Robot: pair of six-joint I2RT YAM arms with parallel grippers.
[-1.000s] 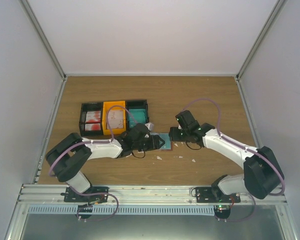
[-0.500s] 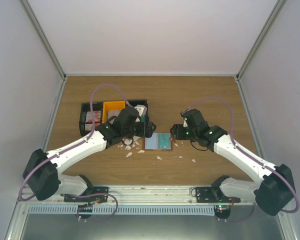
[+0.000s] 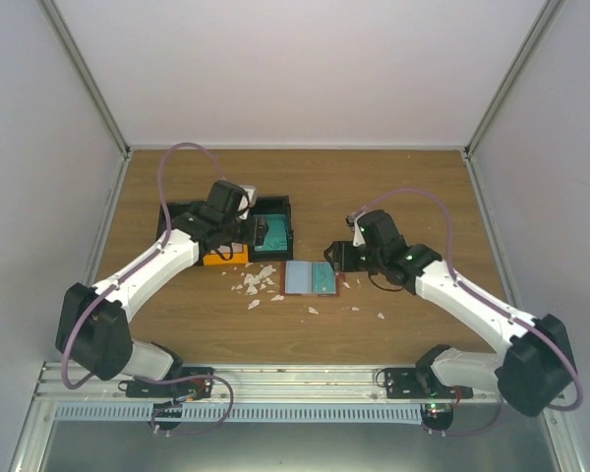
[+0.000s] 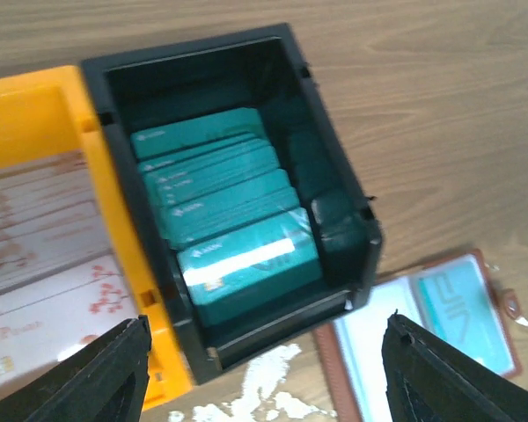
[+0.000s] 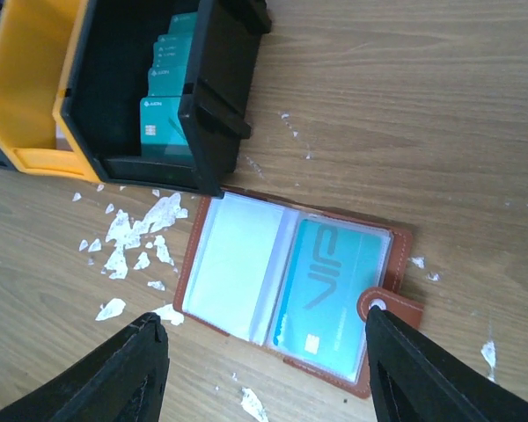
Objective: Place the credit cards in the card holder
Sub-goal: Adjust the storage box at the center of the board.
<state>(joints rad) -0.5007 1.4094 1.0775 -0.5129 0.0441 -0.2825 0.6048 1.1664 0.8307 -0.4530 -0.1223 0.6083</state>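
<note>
While it lies open on the counter (image 5: 405, 105) just beside the black bin (image 5: 218, 97), the reddish-brown card holder (image 5: 286, 283) shows a teal card (image 5: 334, 290) under clear pockets; left end effector (image 4: 277, 369) and right end effector (image 5: 277, 369) gape empty.

You can read the large letters "VIP" on the teal card (image 5: 330, 294) under the clear pocket on the clasp side of the card holder (image 5: 400, 309). The teal cards (image 4: 238, 259) in the black bin (image 4: 334, 167) each carry a small white mark near one corner, too small for you to read. The pale cards (image 4: 44, 308) in the orange bin (image 4: 26, 105) have reddish print, also not legible.
</note>
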